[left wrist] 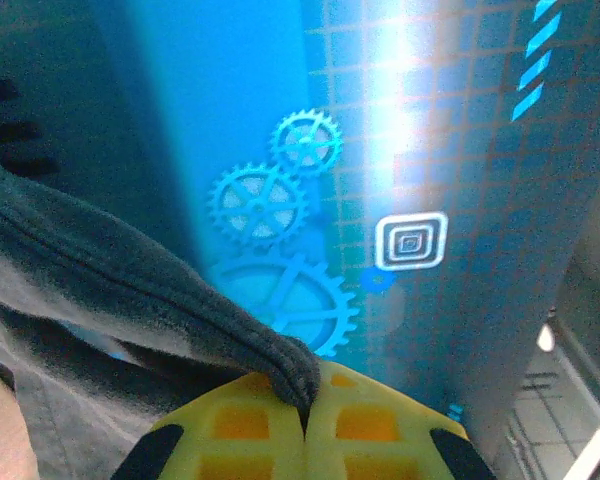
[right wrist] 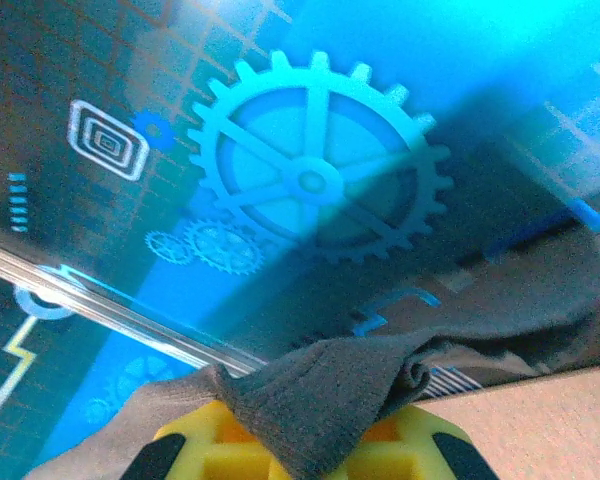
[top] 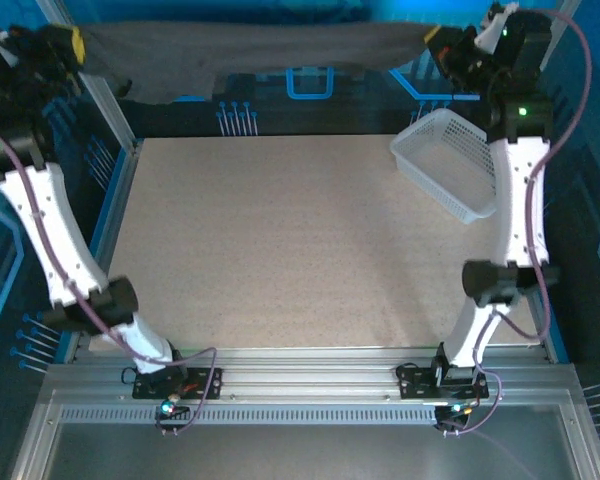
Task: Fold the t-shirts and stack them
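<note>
The dark charcoal-grey cotton t-shirt (top: 250, 45) hangs stretched as a long band across the top of the overhead frame, held above the far edge of the speckled beige desk (top: 280, 250), with a looser fold sagging toward the upper left.

The left claw (top: 77, 45), in the upper left corner, is closed on one end of the cloth. Its wrist view shows the yellow fingers (left wrist: 240, 425) pressed together at the bottom centre, pinching a hemmed edge.

The right claw (top: 435, 38), in the upper right, is clamped on the other end. In its wrist view, bunched fabric drapes over the yellow fingers (right wrist: 205, 450) at the bottom.

A white plastic lattice basket (top: 450, 160) sits tilted at the desk's upper right, below that claw and beside the right arm.

A blue backdrop printed with gear shapes (right wrist: 310, 180) stands behind.
</note>
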### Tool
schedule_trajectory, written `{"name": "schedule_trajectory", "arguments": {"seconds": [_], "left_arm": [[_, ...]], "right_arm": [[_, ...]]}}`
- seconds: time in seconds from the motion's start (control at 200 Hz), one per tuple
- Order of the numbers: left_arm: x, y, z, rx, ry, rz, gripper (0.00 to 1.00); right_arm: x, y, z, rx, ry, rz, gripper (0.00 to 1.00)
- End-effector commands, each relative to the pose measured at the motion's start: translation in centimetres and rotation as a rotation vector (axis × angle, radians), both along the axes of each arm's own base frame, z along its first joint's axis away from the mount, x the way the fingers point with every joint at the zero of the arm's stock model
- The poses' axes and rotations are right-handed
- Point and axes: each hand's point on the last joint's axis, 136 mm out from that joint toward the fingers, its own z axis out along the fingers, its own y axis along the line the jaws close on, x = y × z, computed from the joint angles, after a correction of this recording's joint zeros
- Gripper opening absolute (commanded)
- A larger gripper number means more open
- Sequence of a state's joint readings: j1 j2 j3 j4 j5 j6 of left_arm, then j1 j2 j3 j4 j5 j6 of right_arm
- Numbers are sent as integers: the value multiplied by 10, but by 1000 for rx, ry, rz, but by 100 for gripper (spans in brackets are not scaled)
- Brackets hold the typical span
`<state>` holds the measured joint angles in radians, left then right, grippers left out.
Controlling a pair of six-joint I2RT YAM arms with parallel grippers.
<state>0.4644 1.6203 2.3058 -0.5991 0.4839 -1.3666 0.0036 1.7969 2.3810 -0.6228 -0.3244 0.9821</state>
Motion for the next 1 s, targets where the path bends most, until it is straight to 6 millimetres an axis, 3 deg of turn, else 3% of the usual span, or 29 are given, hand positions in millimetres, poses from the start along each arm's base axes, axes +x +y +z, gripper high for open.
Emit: {"name": "schedule_trajectory", "arguments": {"seconds": [0.0,0.11,0.155,0.215,0.265,0.305,0.37,0.45,0.57,0.71,0.87,0.995], "left_arm": [[-18,6,-121,-45,308,66,0],[-34,-2,-246,-56,552,53,0],[-34,-11,-292,-10,630,6,20],[-39,-24,-356,1,762,-64,51],[-47,-38,-404,3,862,-135,60],[-60,-47,-434,18,936,-168,62],[-84,-59,-465,64,1021,-193,64],[-120,-73,-485,118,1118,-210,64],[-177,-89,-500,182,1215,-230,62],[-225,-127,-516,140,1258,-307,57],[-249,-158,-534,44,1270,-327,49],[-243,-174,-544,16,1263,-363,52]], "right_arm": [[-22,-22,-86,-71,212,-105,0],[-58,-31,-208,-111,470,-163,0],[-71,-27,-264,-127,576,-141,0],[-91,-19,-329,-149,749,-76,28],[-110,-14,-371,-198,883,-32,41],[-124,-11,-393,-241,942,-11,48],[-142,-9,-408,-290,973,0,53],[-163,-7,-416,-345,989,10,55],[-187,2,-421,-391,1001,45,56],[-204,8,-417,-430,978,72,55],[-208,10,-414,-439,947,97,54],[-206,14,-417,-431,940,126,54]]}}
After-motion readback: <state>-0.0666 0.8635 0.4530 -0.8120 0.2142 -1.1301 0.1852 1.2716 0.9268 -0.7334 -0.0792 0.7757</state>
